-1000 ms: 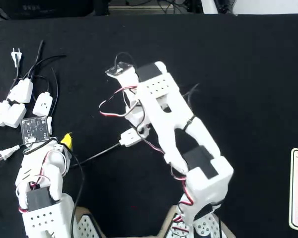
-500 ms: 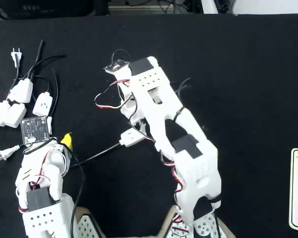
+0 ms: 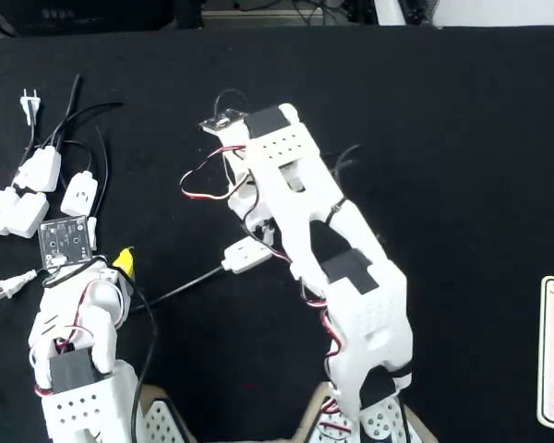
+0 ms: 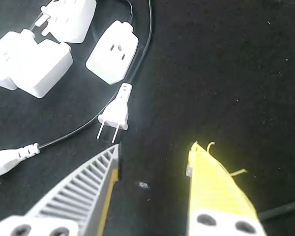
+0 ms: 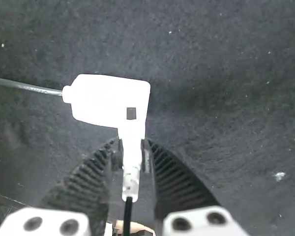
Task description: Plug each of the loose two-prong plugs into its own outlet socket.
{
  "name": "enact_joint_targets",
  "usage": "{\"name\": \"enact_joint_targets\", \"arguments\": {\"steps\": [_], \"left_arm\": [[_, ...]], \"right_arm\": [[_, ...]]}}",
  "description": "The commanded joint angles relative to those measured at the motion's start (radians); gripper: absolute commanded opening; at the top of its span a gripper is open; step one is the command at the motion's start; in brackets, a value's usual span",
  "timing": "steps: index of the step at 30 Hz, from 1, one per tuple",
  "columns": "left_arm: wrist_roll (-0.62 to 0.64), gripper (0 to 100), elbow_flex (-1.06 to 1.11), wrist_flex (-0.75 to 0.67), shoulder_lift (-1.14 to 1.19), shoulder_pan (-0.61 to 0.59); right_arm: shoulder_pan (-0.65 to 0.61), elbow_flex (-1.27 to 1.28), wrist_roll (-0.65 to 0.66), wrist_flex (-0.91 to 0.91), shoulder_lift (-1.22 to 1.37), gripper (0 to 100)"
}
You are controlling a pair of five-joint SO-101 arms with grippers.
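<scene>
Black cloth [image 3: 462, 138] covers the table. Near its middle the right claw [image 5: 132, 147] is closed narrowly on a white plug [image 5: 130, 184], gripping its slim body from both sides. The plug's front end meets a white socket [image 5: 108, 103] and seems pushed in, though the joint itself is hidden. A thin cord [image 5: 24, 86] leaves the socket's other end. Toward the table's left side the left claw [image 4: 155, 150] hangs wide apart, holding nothing, just short of a loose plug [image 4: 115, 110] whose two prongs point toward it. Near that plug lies a free socket [image 4: 112, 51], slots showing, next to a cluster of white blocks [image 4: 39, 69].
</scene>
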Motion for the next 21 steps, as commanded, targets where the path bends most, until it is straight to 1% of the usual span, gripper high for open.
{"name": "enact_joint_targets", "arguments": {"steps": [1,13,21], "left_arm": [[-0.008,23,-0.01,0.003,-0.006,-0.008],[-0.008,23,-0.012,0.005,-0.006,-0.015],[-0.008,23,-0.013,0.005,-0.006,-0.015]], "right_arm": [[0.017,-0.051,-0.012,0.037,-0.005,1.0],[0.015,-0.022,-0.011,0.034,-0.004,1.0],[0.015,-0.024,-0.012,0.035,0.07,1.0]]}}
